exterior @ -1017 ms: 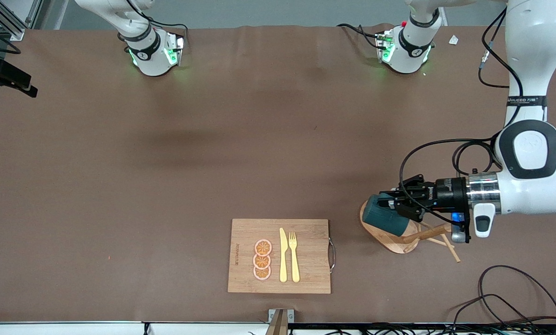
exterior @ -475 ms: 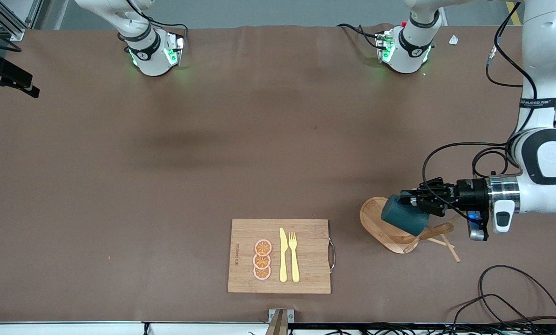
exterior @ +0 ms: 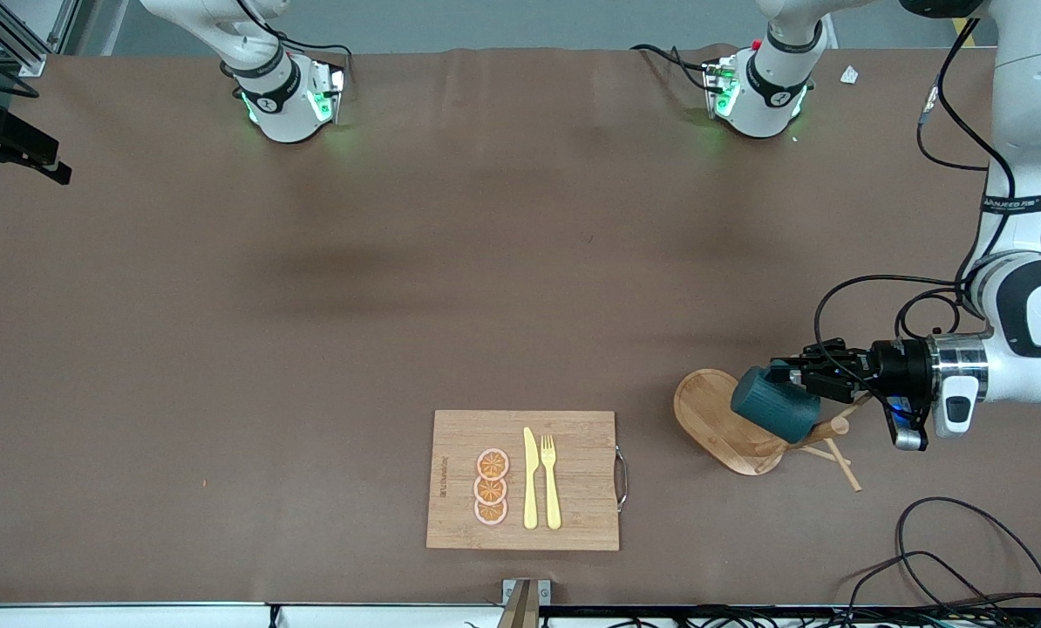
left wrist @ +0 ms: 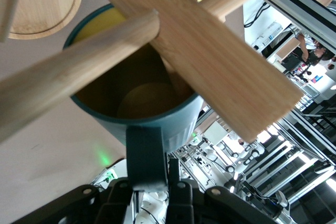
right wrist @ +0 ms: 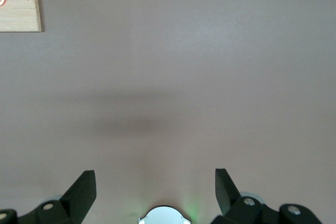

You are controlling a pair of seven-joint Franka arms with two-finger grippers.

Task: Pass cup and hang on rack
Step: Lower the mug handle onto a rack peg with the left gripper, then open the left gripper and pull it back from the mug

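Inside cup point(left wrist: 137, 92), rack point(left wrist: 205, 51) peg.

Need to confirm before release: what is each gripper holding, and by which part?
Left gripper is shut on the cup by its handle, at the rack. Right gripper is open, holding nothing.

Little legible text. My left arm point(exterior: 1013, 205) carries black band with white lettering near the wrist link; characters too small to read. Cutting board point(exterior: 451, 480) has small burned-in brand mark running along its edge toward right arm's end, at 9 o'clock of orange slices point(exterior: 491, 487); not readable. Same mark shows in right wrist view, unreadable.
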